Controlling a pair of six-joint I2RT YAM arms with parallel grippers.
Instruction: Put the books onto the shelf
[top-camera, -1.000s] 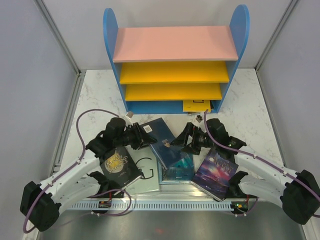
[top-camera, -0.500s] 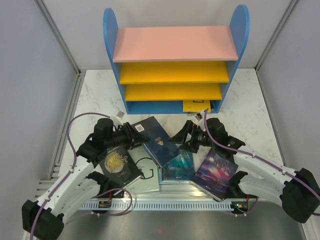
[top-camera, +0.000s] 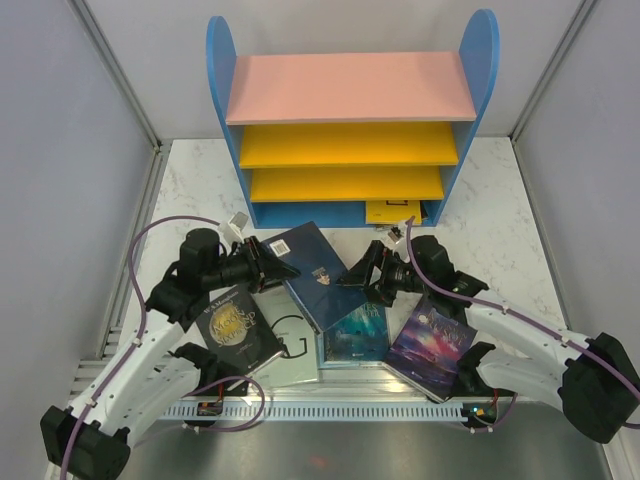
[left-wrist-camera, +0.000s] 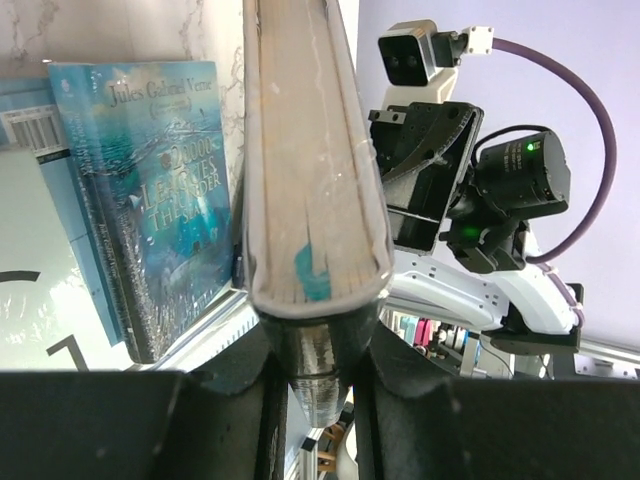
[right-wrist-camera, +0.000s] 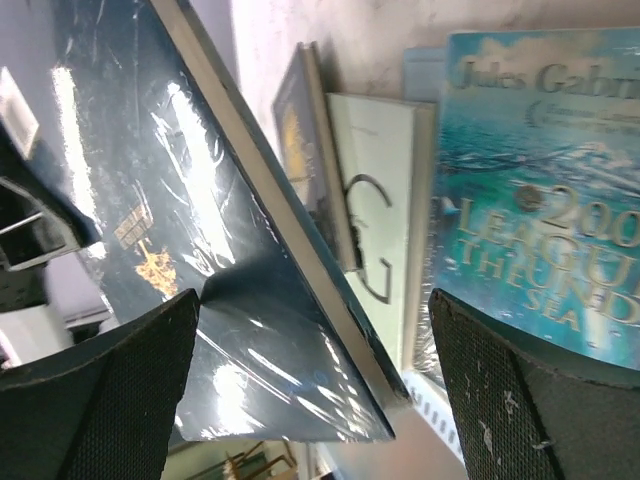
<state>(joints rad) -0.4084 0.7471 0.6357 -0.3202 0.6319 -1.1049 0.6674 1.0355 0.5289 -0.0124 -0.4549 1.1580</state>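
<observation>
With the left gripper (top-camera: 270, 268) pinching the dark-blue glossy paperback (top-camera: 318, 278) by its edge and the right gripper (top-camera: 362, 273) spread wide beside it, the lift is in hand, and the next move probably calls for the right gripper to close on the book and take it over from the left.

The white marble bench (top-camera: 500, 200) carries a bookcase (top-camera: 350, 85) standing at the middle of its far edge. Along the near edge lie four books side by side: a black book (top-camera: 238, 330) towards the left corner, overlapping a pale book (top-camera: 295, 350), then a teal book (top-camera: 360, 335), then a purple book (top-camera: 432, 345) reaching the edge rail.
</observation>
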